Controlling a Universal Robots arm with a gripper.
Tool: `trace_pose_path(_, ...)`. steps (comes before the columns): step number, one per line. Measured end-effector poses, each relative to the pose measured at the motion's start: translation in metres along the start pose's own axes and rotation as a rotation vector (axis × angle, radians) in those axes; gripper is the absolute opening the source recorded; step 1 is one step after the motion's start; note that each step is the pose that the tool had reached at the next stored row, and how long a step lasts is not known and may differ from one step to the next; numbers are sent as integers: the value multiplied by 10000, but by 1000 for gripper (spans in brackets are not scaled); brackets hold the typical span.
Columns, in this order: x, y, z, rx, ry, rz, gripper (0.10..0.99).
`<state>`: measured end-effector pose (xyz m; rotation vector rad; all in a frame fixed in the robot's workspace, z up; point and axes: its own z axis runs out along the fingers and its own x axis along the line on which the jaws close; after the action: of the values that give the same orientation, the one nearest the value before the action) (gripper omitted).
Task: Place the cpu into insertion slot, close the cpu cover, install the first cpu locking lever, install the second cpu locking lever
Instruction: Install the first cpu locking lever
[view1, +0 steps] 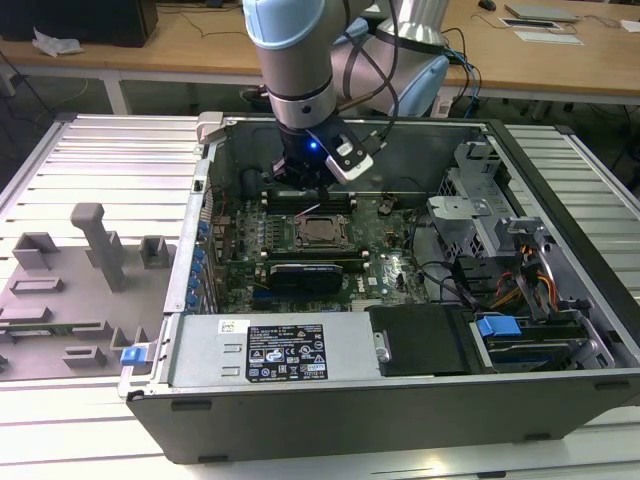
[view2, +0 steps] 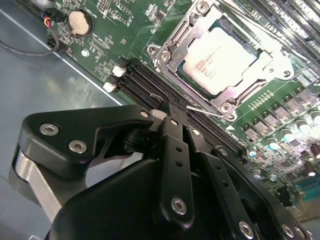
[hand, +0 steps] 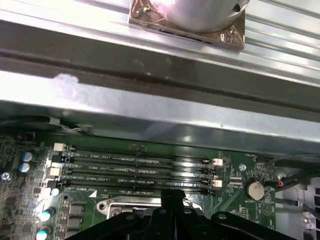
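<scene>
- The small flat square chip with a dull silver top, the cpu (view2: 220, 52), lies flat inside the square black-rimmed insertion slot (view2: 247, 40).
- The thin silver metal frame, the cpu cover (view2: 170, 52), is down around the chip and sits on top of the insertion slot.
- The black gripper (view2: 167, 106) is just beside the insertion slot, over the long black memory slots (view2: 142, 85) next to it.
- Its two fingers look pressed together at the tips. I cannot tell if they pinch anything.
- A thin silver wire lever (view2: 207, 109) slants up from a corner of the insertion slot. One end is right by the fingertips, touching or almost touching.
- I think the chip is light, hard and flat. It would not bend, but it could be hurt easily, and so could the tiny pins under it. If it had to be held, the side edges would be the safe place.
- I think the wire lever is stiff, springy and smooth, so it could slip. Its bent end looks like the best place to push or hold it.
- The green circuit board (view2: 125, 30) around the insertion slot has many small parts that a bump could break.
</scene>
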<state>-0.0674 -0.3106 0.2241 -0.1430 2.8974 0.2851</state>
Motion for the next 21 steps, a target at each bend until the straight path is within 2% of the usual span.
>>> trace_pose_path(9,19,-1,99,329,-101,604,106)
trace_pose_path(13,13,28,120,548,-111,704,106)
trace_pose_path(21,-27,89,154,693,-155,990,106)
